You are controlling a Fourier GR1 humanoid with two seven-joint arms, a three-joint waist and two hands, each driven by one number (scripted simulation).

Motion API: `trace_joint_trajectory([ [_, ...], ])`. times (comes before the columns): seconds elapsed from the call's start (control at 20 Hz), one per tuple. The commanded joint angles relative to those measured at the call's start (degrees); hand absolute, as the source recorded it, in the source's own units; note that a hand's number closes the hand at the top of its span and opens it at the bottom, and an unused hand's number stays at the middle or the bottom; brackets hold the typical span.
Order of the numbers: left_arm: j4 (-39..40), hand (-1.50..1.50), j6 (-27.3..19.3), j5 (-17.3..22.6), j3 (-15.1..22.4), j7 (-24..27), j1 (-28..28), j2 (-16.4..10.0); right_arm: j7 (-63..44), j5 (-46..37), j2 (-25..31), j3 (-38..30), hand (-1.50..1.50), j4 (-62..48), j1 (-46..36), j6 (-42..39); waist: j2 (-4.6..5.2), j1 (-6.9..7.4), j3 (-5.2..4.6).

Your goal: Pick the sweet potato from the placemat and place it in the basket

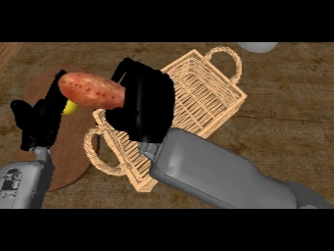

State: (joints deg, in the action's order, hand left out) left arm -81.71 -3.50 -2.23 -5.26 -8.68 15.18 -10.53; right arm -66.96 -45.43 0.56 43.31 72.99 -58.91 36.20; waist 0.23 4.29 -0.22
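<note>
Fingers [128, 69] of right hand [151, 104] clasp sweet potato [90, 90]; basket [202, 93] rim just beside.

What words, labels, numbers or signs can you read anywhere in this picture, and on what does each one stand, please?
No readable text: none on the sweet potato, the basket, the placemat or the counter.
Small dark marks on the left forearm: too blurred to read.

Grey forearms [213, 171] end in black robot hands [151, 110]
</note>
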Motion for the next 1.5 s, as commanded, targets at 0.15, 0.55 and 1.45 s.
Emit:
trace_joint_trajectory([
  [0.15, -2.3, 0.0, -1.4, -1.6, 1.8, -0.6, -1.4, 1.4, -8.6, 5.8, -0.5, 1.5, 1.5, -11.6, -4.7, 7.5, 0.16, 0.35, 0.13],
  [0.55, 1.2, 0.0, 0.6, 0.6, -1.7, -0.1, 0.1, -1.2, 2.0, 16.6, -0.5, -0.4, 1.5, -14.5, -5.3, 11.6, 0.24, -2.11, 0.17],
  [1.45, -1.2, 0.0, -0.1, -0.3, -1.3, 2.0, -4.8, 0.0, 11.3, 6.2, -0.5, 6.9, 1.5, -33.2, -23.5, -17.5, -0.11, -3.03, 0.17],
])
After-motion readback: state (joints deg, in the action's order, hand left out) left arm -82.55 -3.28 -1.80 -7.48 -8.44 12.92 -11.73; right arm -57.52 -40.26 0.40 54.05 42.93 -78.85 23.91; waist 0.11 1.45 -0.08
